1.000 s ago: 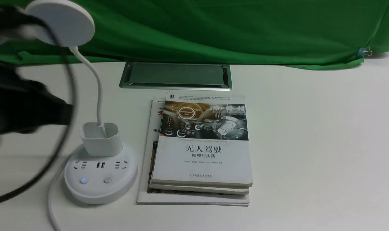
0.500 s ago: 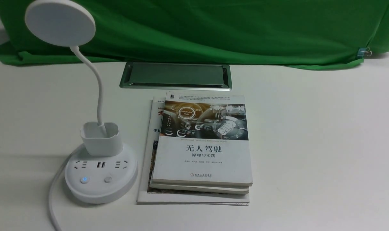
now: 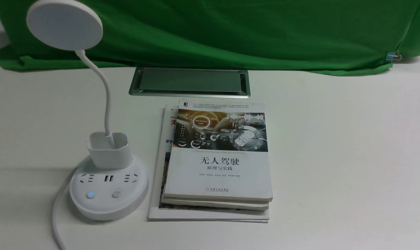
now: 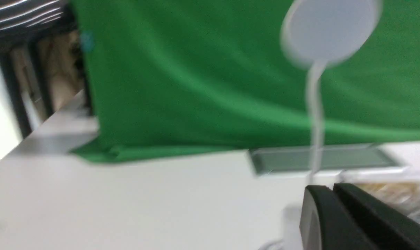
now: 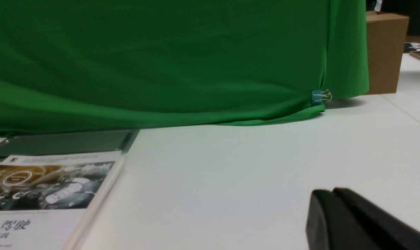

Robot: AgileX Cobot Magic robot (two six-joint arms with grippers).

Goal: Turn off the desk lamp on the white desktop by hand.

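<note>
Gone from the front view: the black left arm that blurred across the left edge a second ago. Lamp and books unmoved.

Desk lamp (image 3: 109, 187) stands on the left near part of the white desktop (image 3: 334, 156), just beside the stack of books (image 3: 218, 166); whether they touch, cannot tell.

Left gripper (image 4: 333, 189): fingers lie together, no gap, nothing held; its view is smeared. Right gripper (image 5: 333, 192): likewise closed and empty, low over bare desktop well to the right of the books.

Handling, judged: light plastic lamp on a smooth top, so the round base (image 3: 109, 208) may skate if shoved sideways. The neck (image 3: 105, 100) looks bendy and is no place to grip. No hold is needed; press straight down on a button.

Two buttons sit on the base's near rim: the left button (image 3: 91, 194) glows blue, the right button (image 3: 116, 194) is plain. Which one runs the light, cannot tell.

Orientation: sockets and buttons face the robot. Long axis roughly upright, with the neck rising from the square cup (image 3: 109, 151) and curving left to the disc head (image 3: 65, 24). The cord (image 3: 55, 222) trails toward the near edge.
</note>
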